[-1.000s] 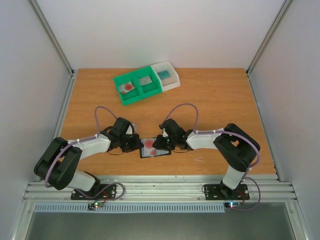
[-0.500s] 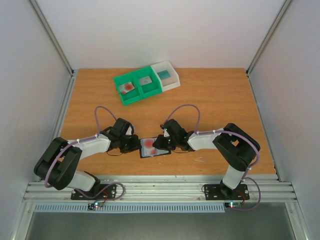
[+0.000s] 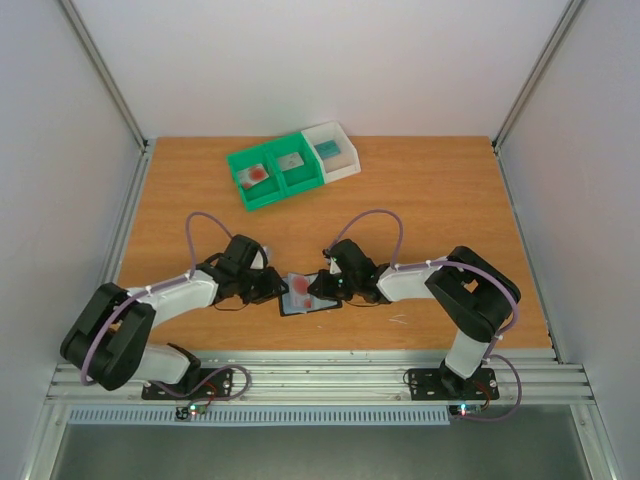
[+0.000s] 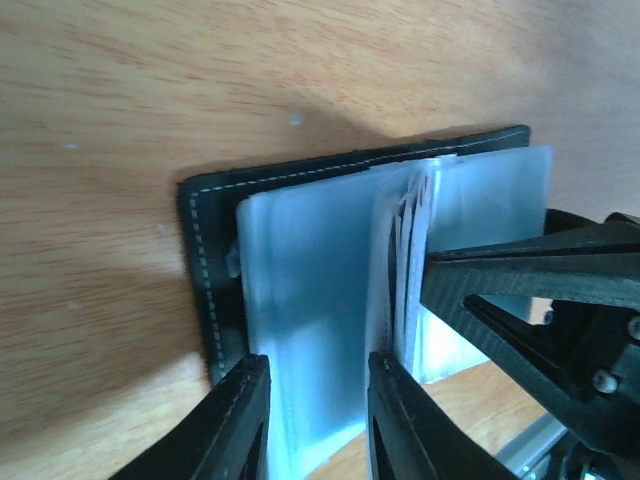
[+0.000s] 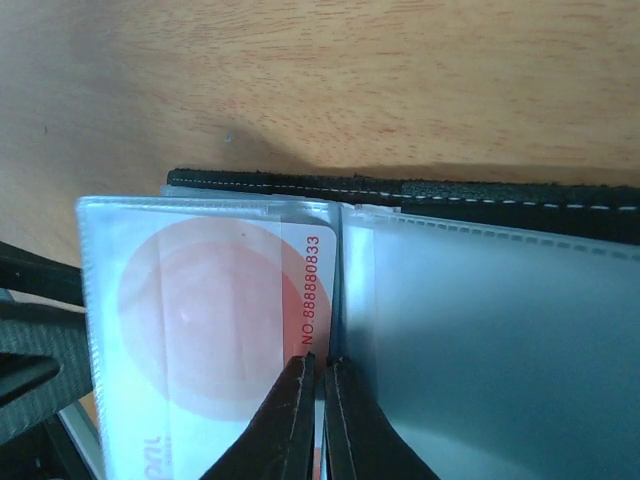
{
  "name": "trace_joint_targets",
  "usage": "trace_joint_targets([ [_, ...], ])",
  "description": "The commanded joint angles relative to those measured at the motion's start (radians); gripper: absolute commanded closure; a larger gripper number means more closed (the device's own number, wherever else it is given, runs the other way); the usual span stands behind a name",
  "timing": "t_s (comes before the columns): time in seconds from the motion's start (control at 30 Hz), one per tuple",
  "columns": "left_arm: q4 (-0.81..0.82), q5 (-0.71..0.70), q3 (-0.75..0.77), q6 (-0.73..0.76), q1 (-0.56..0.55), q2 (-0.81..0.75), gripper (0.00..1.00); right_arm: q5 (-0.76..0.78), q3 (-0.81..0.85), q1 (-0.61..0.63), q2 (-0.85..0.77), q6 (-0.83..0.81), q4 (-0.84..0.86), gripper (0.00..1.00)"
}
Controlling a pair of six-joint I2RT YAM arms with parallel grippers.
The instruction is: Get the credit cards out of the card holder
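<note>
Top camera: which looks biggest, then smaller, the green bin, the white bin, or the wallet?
1. Green bin, clearly the largest.
2. White bin and wallet: they look about alike. The wallet is partly covered, so I won't rank them.

The left gripper [image 4: 318, 382] has parted its fingers over the card holder [image 4: 300, 270]; the right gripper [image 5: 320, 366] has pinched shut, seemingly on a credit card [image 5: 200, 300].

Left pincer [image 4: 318, 368] slightly parted; right pincer [image 5: 320, 364] pinched together
</note>
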Motion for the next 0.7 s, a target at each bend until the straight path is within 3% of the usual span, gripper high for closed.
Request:
trace_joint_targets([
  [0.0,0.077,0.041,-0.001,-0.017,-0.017,-0.006,0.71,-0.004,-0.014,-0.005,0.010,0.008,0.030,0.94],
  [0.2,0.049,0.010,0.008,-0.019,-0.026,0.011,0.71,0.000,-0.018,-0.006,0.003,0.008,0.026,0.94],
  [0.43,-0.050,-0.099,0.020,-0.023,-0.030,-0.093,0.65,0.002,-0.019,-0.006,0.000,0.008,0.023,0.94],
  [0.67,-0.022,-0.059,0.045,-0.021,-0.040,-0.080,0.67,-0.002,-0.015,-0.007,-0.010,0.009,0.023,0.90],
])
